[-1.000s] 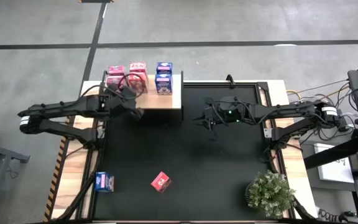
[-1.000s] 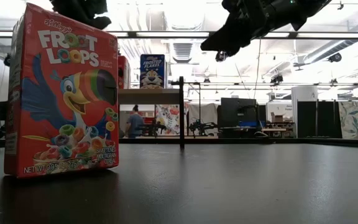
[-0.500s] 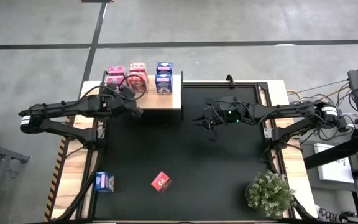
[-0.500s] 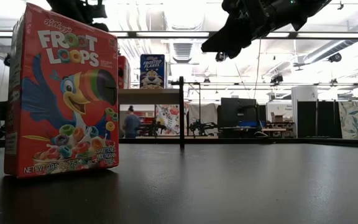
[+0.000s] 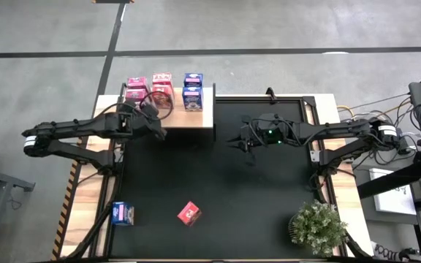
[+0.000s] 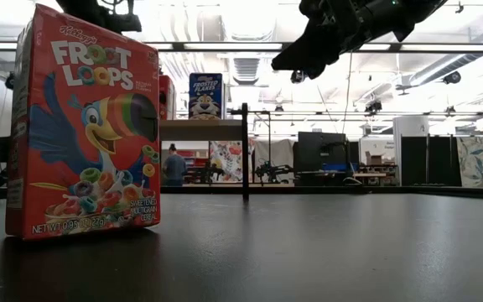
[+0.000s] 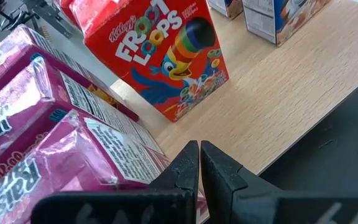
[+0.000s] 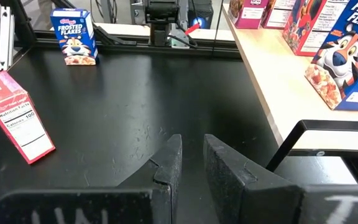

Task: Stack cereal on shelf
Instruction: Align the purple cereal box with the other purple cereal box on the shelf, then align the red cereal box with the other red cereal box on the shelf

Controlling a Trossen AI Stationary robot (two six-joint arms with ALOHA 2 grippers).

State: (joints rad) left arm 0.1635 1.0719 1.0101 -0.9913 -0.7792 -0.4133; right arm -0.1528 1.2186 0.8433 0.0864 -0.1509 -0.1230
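I see my left hand [image 7: 199, 163] pressed together, empty, over the shelf [image 5: 196, 117] edge at ten o'clock, and my right hand [image 8: 191, 163] slightly spread, empty, above the counter [image 5: 269, 197].

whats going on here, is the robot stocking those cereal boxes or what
Yes, it is putting small cereal boxes on the pale wooden shelf. Several pink, red and blue boxes already stand there. The left gripper is shut and empty at the shelf's front edge, beside the red Froot Loops box. The right gripper hovers over the black mat, holding nothing. Two boxes wait on the mat: a blue Frosted Flakes box and a red box.
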